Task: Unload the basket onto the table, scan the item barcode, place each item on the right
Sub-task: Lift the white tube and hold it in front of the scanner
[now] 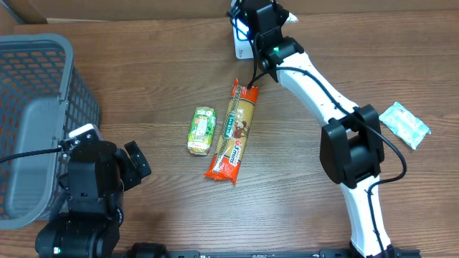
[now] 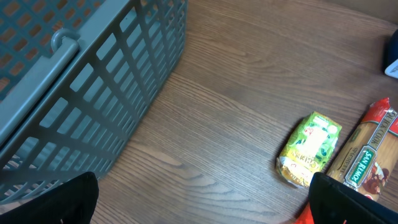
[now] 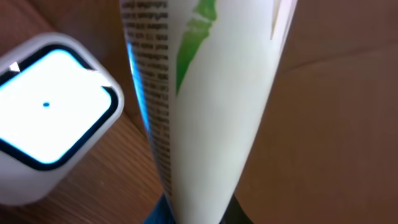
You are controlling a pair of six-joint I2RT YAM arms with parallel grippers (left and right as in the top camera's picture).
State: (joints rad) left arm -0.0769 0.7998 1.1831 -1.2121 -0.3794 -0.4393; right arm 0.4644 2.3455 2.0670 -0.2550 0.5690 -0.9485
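Firmly, right end effector (image 1: 251, 29) pinches white packet (image 3: 211, 93).

Right arm (image 1: 315, 82): glossy white tubular links with black box-shaped joint housings.
Right wrist block (image 1: 262, 21): black and angular, with a small green light (image 1: 275, 50) below it.
Right cable (image 1: 400, 158): thin, black, looping off the elbow housing.
Left arm (image 1: 90, 179): matte black and blocky, with a white label (image 1: 82, 132) on top.
Left cable (image 1: 29, 153): thin, black.
Left jaws: matte black, rounded ends.

Bare tabletop (image 1: 158, 86) runs between the basket (image 1: 43, 50) and the green packet (image 1: 202, 130); the pasta pack (image 1: 234, 132) lies just beside that.
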